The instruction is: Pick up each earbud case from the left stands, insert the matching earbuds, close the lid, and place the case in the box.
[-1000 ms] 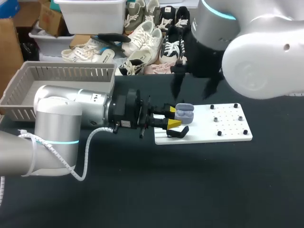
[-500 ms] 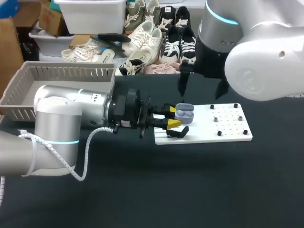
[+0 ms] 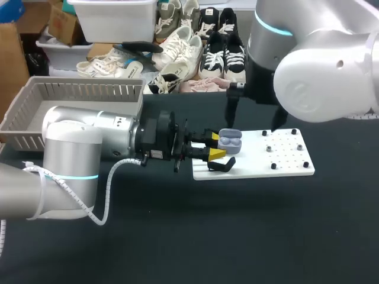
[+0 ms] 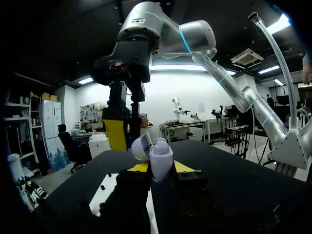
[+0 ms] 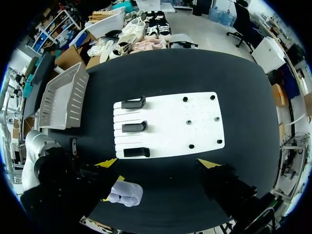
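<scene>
Head view first: your left gripper (image 3: pixel 216 145) reaches in low over the table (image 3: pixel 177 236) from the left and is clamped on the pale lilac earbud case (image 3: pixel 230 141), one yellow tip on either side, with the lid standing open. The case is held over the left end of the white board (image 3: pixel 284 163), just above a black stand (image 3: pixel 222 165). Your right gripper (image 3: pixel 251 124) hangs above the board's far edge, its dark fingers spread wide with nothing between them. The grey basket (image 3: pixel 71 106) sits at the table's far left, well apart from the board. Left wrist view: you see the case (image 4: pixel 158 156) pinched between the two yellow tips, tilted, lid hinged back; you cannot tell whether earbuds are inside. The right gripper hangs just beyond and above it, one yellow fingertip (image 4: pixel 117 134) pointing down. Right wrist view: you look straight down with your right fingers far apart, the board (image 5: pixel 165 119) ahead of them, its three black stands in a row on the basket's side and small black pegs (image 5: pixel 189 122) on the other. The case (image 5: pixel 126 192) shows beside one right finger, gripped by the left gripper
</scene>
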Available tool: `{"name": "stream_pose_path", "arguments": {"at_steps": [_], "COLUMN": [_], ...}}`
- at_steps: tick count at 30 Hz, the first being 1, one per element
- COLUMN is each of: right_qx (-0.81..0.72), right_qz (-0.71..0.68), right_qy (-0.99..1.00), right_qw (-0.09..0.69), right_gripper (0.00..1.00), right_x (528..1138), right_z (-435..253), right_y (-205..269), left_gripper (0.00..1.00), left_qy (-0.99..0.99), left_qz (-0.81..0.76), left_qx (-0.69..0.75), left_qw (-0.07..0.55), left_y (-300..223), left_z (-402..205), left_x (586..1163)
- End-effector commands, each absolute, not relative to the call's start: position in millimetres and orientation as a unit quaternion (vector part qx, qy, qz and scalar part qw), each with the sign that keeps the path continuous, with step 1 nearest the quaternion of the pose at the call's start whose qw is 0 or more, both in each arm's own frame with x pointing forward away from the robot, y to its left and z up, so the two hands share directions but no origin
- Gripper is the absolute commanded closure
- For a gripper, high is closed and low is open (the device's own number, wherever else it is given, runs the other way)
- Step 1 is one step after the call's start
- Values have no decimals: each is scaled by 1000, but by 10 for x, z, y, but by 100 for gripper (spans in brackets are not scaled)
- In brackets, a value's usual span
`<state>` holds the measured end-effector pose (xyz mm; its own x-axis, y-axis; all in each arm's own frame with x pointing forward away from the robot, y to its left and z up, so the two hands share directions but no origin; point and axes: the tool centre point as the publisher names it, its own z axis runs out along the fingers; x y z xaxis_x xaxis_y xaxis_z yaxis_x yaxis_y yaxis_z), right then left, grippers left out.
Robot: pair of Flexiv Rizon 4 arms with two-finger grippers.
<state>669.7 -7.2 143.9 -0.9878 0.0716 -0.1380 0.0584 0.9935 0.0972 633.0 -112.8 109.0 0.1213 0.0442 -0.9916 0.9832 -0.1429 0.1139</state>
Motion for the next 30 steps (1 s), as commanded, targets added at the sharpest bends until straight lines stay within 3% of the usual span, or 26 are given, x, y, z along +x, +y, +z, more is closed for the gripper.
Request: {"name": "stream_pose_path", "arguments": {"at_steps": [1,20,30], "right_qx": [32,21,45], "right_qz": [45,44,87], "right_qy": [996,997,986], "right_qw": [69,64,133], "right_gripper": [0,0,0], "right_x": [6650,6400,6384], "right_z": [1447,1480,1613], "right_y": [-74,-57,-322], "left_gripper": [100,100,100], "left_qy": [446,446,446], "left_qz": [-490,-490,-490], "left_qx": [575,575,576], "left_qw": [479,479,479], "left_y": [-1129,-1129,-1104], "left_z": [1090,1090,1104], "left_x": [6331,6331,6317]}}
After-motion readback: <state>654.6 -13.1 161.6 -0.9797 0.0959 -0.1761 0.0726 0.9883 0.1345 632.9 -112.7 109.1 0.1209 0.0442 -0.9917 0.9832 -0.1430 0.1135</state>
